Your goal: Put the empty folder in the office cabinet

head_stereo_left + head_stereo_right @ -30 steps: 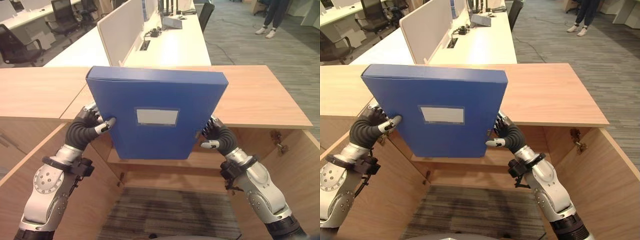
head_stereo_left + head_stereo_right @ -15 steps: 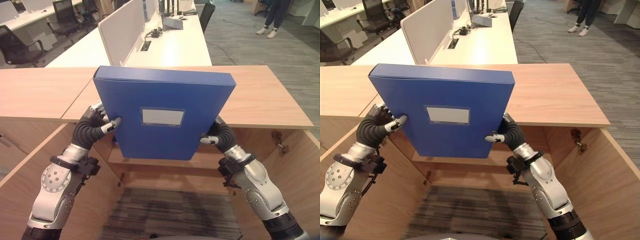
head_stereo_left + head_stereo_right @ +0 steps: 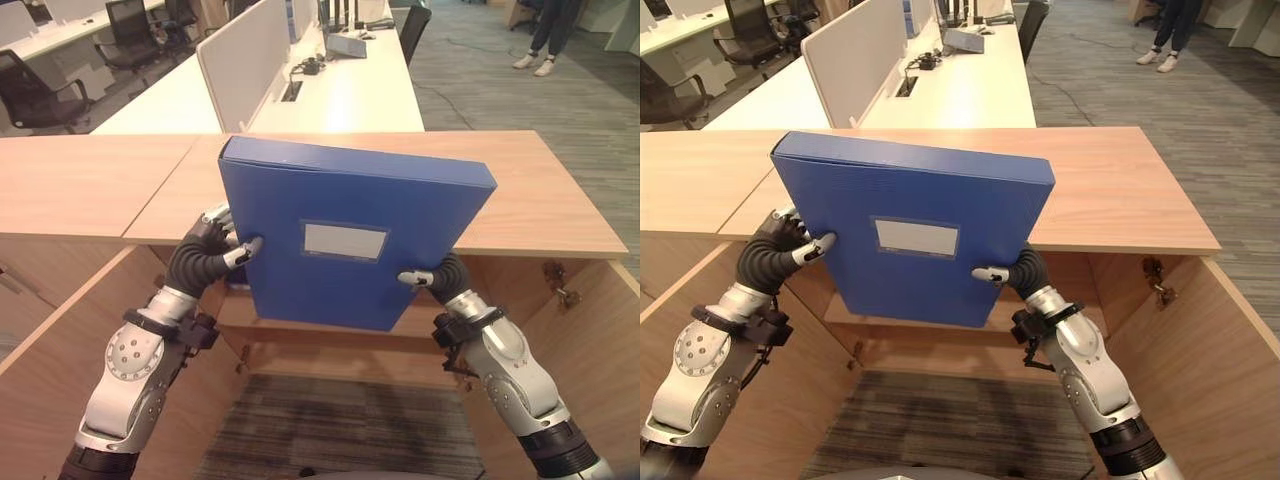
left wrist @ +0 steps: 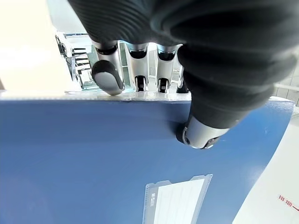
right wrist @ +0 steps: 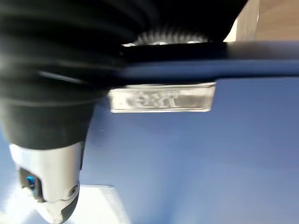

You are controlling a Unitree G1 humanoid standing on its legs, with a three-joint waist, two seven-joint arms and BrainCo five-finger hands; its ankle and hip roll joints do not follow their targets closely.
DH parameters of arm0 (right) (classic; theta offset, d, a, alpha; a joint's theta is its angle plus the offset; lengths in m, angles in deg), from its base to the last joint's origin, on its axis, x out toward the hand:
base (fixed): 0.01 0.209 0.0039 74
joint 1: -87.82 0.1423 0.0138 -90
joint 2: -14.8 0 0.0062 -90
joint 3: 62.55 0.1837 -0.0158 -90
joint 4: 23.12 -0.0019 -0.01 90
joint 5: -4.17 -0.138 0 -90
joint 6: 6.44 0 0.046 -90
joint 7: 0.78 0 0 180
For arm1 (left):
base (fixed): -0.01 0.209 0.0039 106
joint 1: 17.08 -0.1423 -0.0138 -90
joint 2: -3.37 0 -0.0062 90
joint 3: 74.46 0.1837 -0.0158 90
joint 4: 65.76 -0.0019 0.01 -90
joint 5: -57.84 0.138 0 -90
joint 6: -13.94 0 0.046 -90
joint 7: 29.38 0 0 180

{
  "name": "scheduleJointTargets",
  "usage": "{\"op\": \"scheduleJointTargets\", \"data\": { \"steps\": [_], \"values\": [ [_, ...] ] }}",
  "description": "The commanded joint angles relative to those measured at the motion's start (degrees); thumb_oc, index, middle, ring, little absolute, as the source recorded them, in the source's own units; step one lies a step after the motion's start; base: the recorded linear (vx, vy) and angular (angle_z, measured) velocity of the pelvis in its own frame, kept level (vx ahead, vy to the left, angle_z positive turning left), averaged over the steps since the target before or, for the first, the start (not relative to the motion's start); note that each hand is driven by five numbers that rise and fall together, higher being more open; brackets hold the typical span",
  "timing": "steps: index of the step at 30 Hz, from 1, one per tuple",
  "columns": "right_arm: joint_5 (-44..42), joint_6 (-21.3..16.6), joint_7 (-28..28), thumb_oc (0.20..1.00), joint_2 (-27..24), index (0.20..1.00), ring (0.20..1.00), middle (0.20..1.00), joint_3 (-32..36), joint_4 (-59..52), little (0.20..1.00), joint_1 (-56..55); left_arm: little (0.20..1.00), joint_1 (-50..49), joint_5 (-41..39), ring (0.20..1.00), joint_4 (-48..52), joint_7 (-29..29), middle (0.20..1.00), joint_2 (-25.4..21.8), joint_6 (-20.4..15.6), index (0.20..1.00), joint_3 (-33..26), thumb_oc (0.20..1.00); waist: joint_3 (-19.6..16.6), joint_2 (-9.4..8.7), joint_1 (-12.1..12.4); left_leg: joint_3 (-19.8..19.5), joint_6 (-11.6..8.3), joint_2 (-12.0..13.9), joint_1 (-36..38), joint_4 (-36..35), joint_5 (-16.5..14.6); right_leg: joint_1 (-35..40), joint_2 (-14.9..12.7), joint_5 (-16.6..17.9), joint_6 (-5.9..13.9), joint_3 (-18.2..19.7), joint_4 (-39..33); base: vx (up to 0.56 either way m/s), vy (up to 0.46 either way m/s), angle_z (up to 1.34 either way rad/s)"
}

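The blue folder (image 3: 350,240) was held upright above the open cabinet (image 3: 330,325), its left edge pinched by the left hand (image 3: 208,252), the right hand (image 3: 440,277) still open around its right edge; it appeared stiff, light and smooth-faced, best gripped at those edges.

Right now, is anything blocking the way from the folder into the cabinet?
Nothing visible: the folder, pinched by the left hand, with the right hand open at its other edge, hangs before the open cabinet; the shelf behind is partly hidden.
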Motion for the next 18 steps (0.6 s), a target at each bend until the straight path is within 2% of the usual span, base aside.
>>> {"op": "scheduleJointTargets", "data": {
  "steps": [1,11,12,13,14,18],
  "values": [
    [5.1,-1.5,1.3,1.0,1.5,1.0,1.0,1.0,-3.4,-0.6,1.0,6.7,0.2,8.7,-0.7,0.2,1.6,-0.3,0.2,0.1,-3.6,0.2,2.1,0.2,-0.5,-1.88,-0.2,-0.1,-2.03,3.1,2.3,0.2,-4.4,1.4,-2.4,-2.5,2.48,2.3,1.1,0.0,0.0,0.0],
    [6.9,-0.8,1.8,1.0,2.1,1.0,1.0,1.0,-4.0,1.9,1.0,6.4,0.2,10.2,-0.1,0.2,1.4,-1.1,0.2,0.3,-3.5,0.2,3.5,0.2,-0.4,-1.77,-0.4,-0.1,-2.02,3.1,2.5,0.2,-4.4,1.5,-2.3,-2.5,2.43,2.4,1.1,0.0,0.0,0.0],
    [6.6,-0.7,1.6,0.407,2.1,0.407,0.407,0.407,-4.1,2.1,0.407,6.2,0.2,10.4,0.1,0.2,1.3,-1.1,0.2,0.4,-3.5,0.2,3.6,0.2,-0.4,-1.81,-0.4,-0.1,-2.05,3.1,2.4,0.2,-4.4,1.5,-2.3,-2.5,2.43,2.4,1.0,0.0,0.0,0.0],
    [6.6,-0.7,1.6,0.278,2.2,0.278,0.278,0.278,-4.1,2.1,0.278,6.1,0.2,10.3,0.0,0.2,1.3,-1.1,0.2,0.5,-3.5,0.2,3.6,0.2,-0.4,-1.79,-0.4,-0.1,-2.05,3.1,2.4,0.2,-4.4,1.5,-2.2,-2.6,2.43,2.4,1.1,0.0,0.0,0.0],
    [6.4,-0.8,1.6,0.2,2.2,0.2,0.2,0.2,-4.1,2.3,0.2,6.0,0.2,10.2,0.0,0.2,1.3,-1.1,0.2,0.6,-3.5,0.2,3.7,0.2,-0.4,-1.77,-0.4,-0.1,-2.06,3.1,2.4,0.2,-4.4,1.5,-2.3,-2.6,2.44,2.4,1.1,0.0,0.0,0.0],
    [6.0,-0.9,1.9,0.2,2.5,0.2,0.2,0.2,-3.9,2.5,0.2,6.0,0.2,10.4,-0.1,0.2,0.9,-1.3,0.2,0.8,-3.6,0.2,3.7,0.2,-0.4,-1.74,-0.4,-0.1,-2.06,3.1,2.4,0.2,-4.3,1.5,-2.2,-2.6,2.41,2.6,1.1,0.0,0.0,0.0]
  ]
}}
